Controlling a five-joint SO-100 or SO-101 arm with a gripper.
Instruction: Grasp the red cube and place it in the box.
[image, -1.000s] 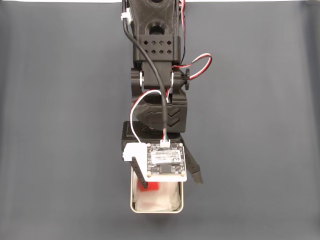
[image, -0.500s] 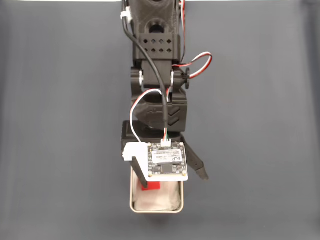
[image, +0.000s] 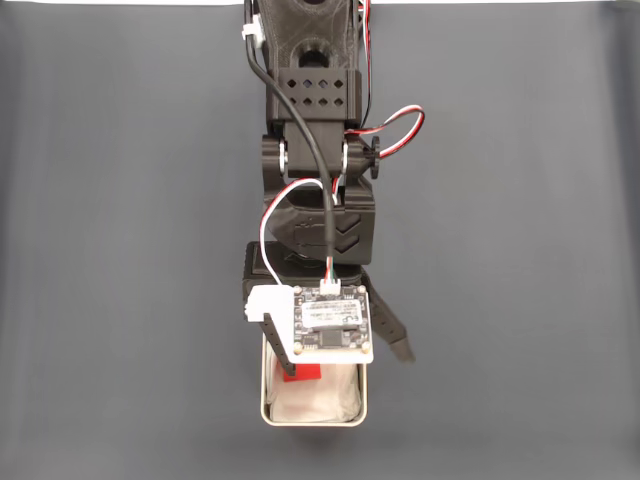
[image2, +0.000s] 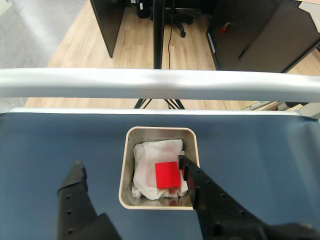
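In the wrist view, going from left to right, one finger of the gripper (image2: 131, 169) hangs over the bare dark mat (image2: 45, 145), well outside the tin. Next comes the box (image2: 127, 145), sitting between the two fingers, its white paper lining (image2: 150, 155) crumpled inside. The red cube (image2: 167, 175) lies on that lining, toward the right-hand finger and just beside it; that finger reaches over the box's right rim. The jaws stand wide apart and hold nothing, so the cube looks already delivered.

In the fixed view the arm (image: 312, 130) comes down from the top, and the gripper (image: 345, 365) sits over the box (image: 266, 405), with a sliver of the red cube (image: 308, 372) peeking out beneath the camera board (image: 335, 325).

The cube looks light, rigid and matte, so probably not slippery; taking hold across two opposite flat faces would suit it. The soft lining should cushion it. Print on the board is too small to read, and there is no other writing to make out.
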